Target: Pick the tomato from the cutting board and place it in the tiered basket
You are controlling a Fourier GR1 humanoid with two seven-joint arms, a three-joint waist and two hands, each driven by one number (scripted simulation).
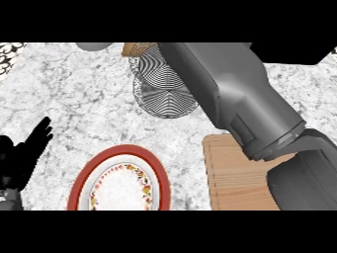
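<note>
Left hand [19, 157] rests at view's lower left, fingers straight and spread. We see only right forearm [233, 99] reaching over tiered basket [160, 94]; right hand is out of view. Cutting board [236, 178] lies beside plate [120, 180]. We cannot locate tomato.

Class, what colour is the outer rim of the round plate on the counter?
Red, around a white centre with a patterned ring; the plate shows best in the head view.
</note>
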